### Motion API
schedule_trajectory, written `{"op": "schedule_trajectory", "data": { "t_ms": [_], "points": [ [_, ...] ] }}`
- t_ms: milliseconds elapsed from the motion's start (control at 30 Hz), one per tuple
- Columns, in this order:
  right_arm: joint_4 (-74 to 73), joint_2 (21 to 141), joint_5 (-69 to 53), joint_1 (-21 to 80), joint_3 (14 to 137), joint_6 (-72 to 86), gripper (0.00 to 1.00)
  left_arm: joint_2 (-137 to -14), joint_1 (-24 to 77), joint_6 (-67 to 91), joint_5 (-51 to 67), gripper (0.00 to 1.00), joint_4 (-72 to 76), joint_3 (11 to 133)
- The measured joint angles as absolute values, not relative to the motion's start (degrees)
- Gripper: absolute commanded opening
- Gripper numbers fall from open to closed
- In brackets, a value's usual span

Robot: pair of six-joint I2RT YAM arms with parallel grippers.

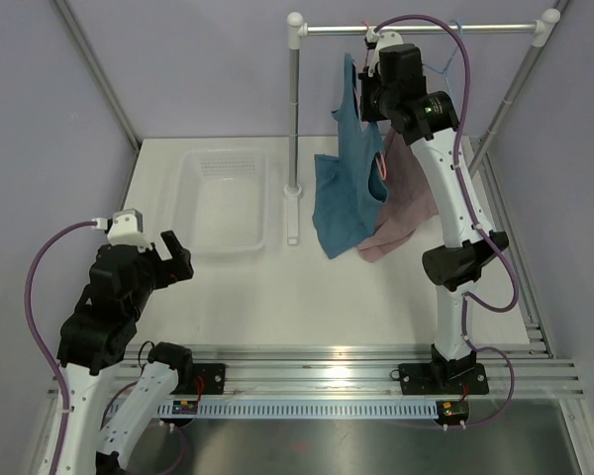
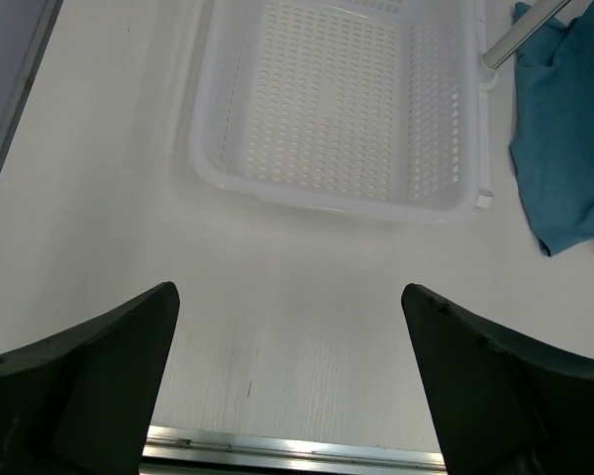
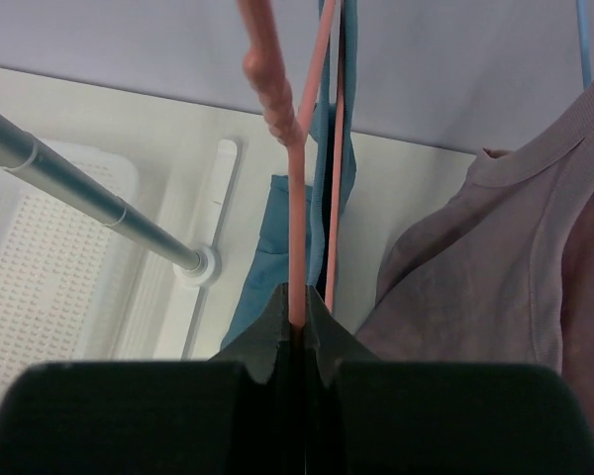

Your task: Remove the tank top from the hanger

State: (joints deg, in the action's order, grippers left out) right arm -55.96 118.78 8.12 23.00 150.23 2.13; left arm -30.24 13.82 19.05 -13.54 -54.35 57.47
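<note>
Tank top (image 1: 345, 193) hangs off the hanger (image 3: 296, 228) under the far-right rail (image 1: 426, 30). Its hem is slumped on the surface (image 1: 238, 297), just left of a mauve top (image 1: 408, 203). Right hand (image 3: 297, 315) is pinched tight on the hanger's wire arm. Left hand (image 2: 289, 297) is spread wide at near left, by the basket (image 2: 317, 203). Fabric looks light, floppy, prob a bit clingy on thin wire, so imo grab it high near the shoulder w/ the free hand and peel it off the wire's end.
</note>
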Motion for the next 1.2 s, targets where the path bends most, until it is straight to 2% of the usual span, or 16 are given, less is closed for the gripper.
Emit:
{"op": "schedule_trajectory", "data": {
  "t_ms": [500, 633, 733, 933, 1033, 1200],
  "points": [
    [-56.01, 113.12, 8.69, 22.98, 150.41, 2.96, 0.00, -34.65, 13.93, 18.94, -4.10, 0.99, -49.78, 58.06],
    [-56.31, 109.08, 6.94, 22.98, 149.01, 4.21, 0.00, -38.70, 15.66, 19.42, -1.23, 0.99, -47.97, 62.02],
    [-56.73, 103.53, 4.32, 22.98, 143.41, 5.65, 0.00, -42.74, 18.22, 19.77, -0.25, 0.99, -45.71, 67.42],
    [-60.31, 92.20, -3.27, 22.98, 132.16, 8.12, 0.00, -52.62, 28.23, 19.90, -0.97, 0.99, -38.54, 81.52],
    [-61.36, 85.27, -7.92, 23.00, 124.42, 9.43, 0.00, -58.37, 36.93, 18.17, -5.41, 0.99, -35.14, 88.14],
    [-63.16, 77.01, -14.81, 23.00, 118.41, 11.33, 0.00, -69.84, 48.14, 13.43, -11.33, 0.99, -30.24, 98.39]
  ]
}}
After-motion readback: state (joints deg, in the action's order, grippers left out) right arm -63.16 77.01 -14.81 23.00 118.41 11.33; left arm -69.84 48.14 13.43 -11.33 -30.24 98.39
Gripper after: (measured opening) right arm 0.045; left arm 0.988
